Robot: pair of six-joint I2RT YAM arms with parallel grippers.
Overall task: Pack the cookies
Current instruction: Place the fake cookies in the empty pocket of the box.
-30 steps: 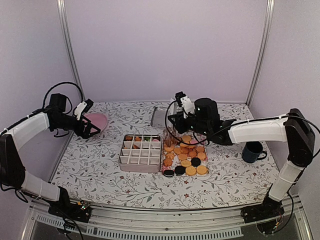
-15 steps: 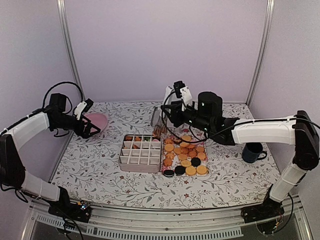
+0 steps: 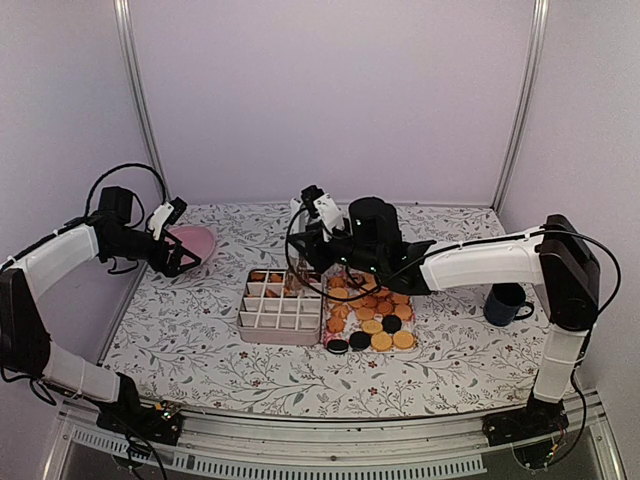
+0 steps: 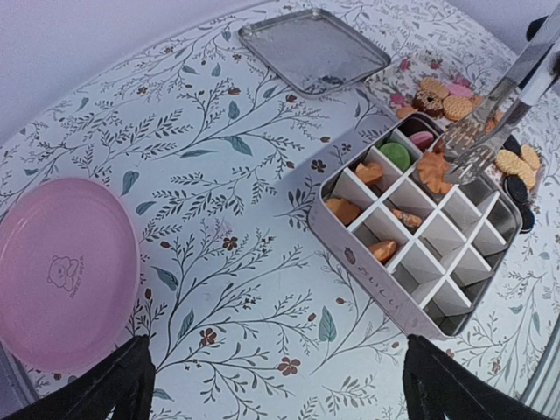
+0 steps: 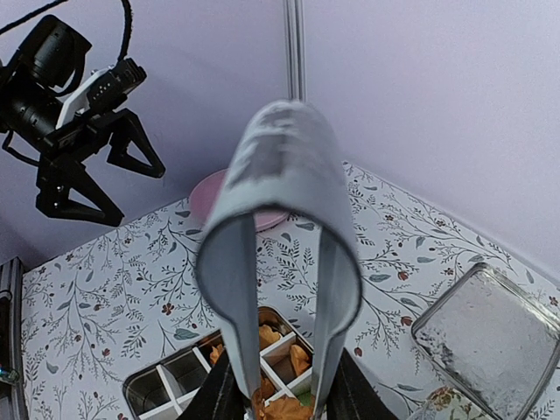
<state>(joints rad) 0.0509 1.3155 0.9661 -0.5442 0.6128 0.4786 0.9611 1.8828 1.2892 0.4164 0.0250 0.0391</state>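
My left gripper point(image 3: 180, 243) hangs wide open by the glossy round pink plate point(image 4: 66, 271). My right gripper point(image 3: 316, 238) has swung left, pinching metal tongs point(image 4: 490, 114) over the white gridded box point(image 3: 280, 333). Flat round cookies point(image 3: 372, 315) lie heaped beside it.

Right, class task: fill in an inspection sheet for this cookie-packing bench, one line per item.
Surface: floral-print table.
Job's things: cookies loose beside the divided box, a few already in its compartments; tongs tips over the box.
Clutter: pink plate, metal tray, dark mug.
End effectors: left end effector open, near the plate; right end effector shut on the tongs.
Cables: black loops at both wrists.
Surroundings: lilac walls, metal corner posts.
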